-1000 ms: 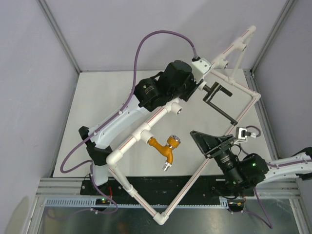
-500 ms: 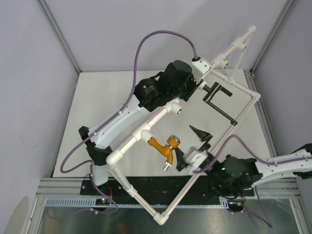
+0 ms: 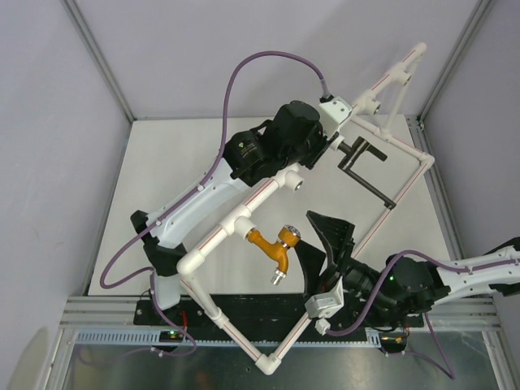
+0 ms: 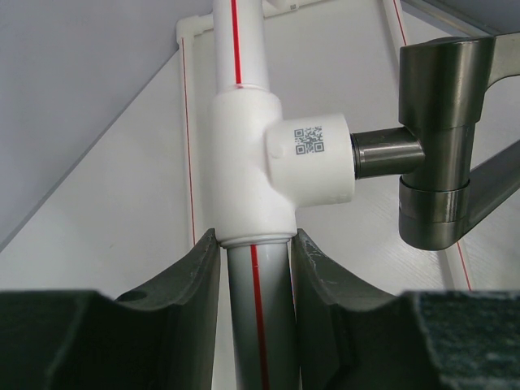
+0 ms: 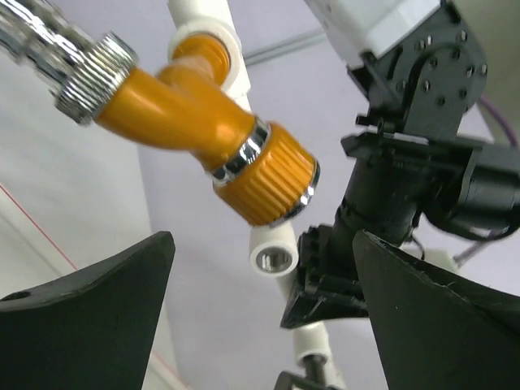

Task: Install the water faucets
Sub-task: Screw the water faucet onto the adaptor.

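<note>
The orange-brass tap (image 3: 275, 247) hangs from a tee of the white pipe frame (image 3: 264, 193), its round knob (image 3: 290, 236) facing right. My right gripper (image 3: 322, 246) is open just right of it, not touching. In the right wrist view the tap (image 5: 183, 122) and its ribbed knob (image 5: 272, 183) sit above and between the open fingers (image 5: 97, 284). The black tap (image 3: 361, 160) with its long arm sits in a far tee. My left gripper (image 3: 331, 146) is shut on the white pipe (image 4: 256, 317) just below that tee (image 4: 252, 162), beside the black tap (image 4: 439, 162).
An empty round socket (image 3: 298, 184) on the frame faces right; it also shows in the right wrist view (image 5: 272, 260). The frame's thin pipes run diagonally past my right arm (image 3: 422, 284). A purple cable (image 3: 260, 65) loops over the left arm. Walls close in both sides.
My right gripper has swung left from the frame's right side, turned over, and now stands open beside the orange tap. The left arm has not moved.
</note>
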Motion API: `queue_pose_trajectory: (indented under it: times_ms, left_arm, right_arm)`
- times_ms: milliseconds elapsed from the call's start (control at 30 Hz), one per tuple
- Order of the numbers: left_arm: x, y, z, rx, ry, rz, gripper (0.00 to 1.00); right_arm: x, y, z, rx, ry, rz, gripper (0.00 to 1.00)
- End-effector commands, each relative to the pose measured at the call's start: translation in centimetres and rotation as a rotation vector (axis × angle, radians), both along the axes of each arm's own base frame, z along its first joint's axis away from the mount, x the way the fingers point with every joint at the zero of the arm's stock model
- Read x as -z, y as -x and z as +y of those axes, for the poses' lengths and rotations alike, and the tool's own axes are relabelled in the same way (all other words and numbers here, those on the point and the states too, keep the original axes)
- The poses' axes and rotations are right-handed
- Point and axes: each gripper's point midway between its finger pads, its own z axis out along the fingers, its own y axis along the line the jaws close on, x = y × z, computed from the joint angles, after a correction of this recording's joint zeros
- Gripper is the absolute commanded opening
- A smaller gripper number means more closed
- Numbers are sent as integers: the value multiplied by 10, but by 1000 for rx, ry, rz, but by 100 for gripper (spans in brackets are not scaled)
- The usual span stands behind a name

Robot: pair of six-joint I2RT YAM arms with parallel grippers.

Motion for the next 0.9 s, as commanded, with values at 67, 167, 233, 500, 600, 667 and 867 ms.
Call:
queue_pose_trajectory:
  times_ms: [67,167,233,500,600,667,867]
  left_arm:
    - [163,5,64,-39,-568,292,7]
    - [162,5,64,-40,-566,290,7]
    - [163,5,64,-41,-567,289,7]
    - [163,5,65,-43,-570,289,7]
    - [163,5,66,-44,-571,289,7]
    - [163,5,66,-45,-572,289,7]
    - [163,5,65,-42,-569,289,7]
  right_arm:
    - [-17,18,19,-79,162,-193,99]
    - [-18,19,26,-91,213,-231,99]
    - [-19,19,30,-99,233,-250,99]
    - [2,26,55,-154,360,-282,98]
    - [10,28,59,-168,390,-276,94]
    - [13,29,60,-175,399,-271,92]
    - [23,30,62,-172,399,-219,55]
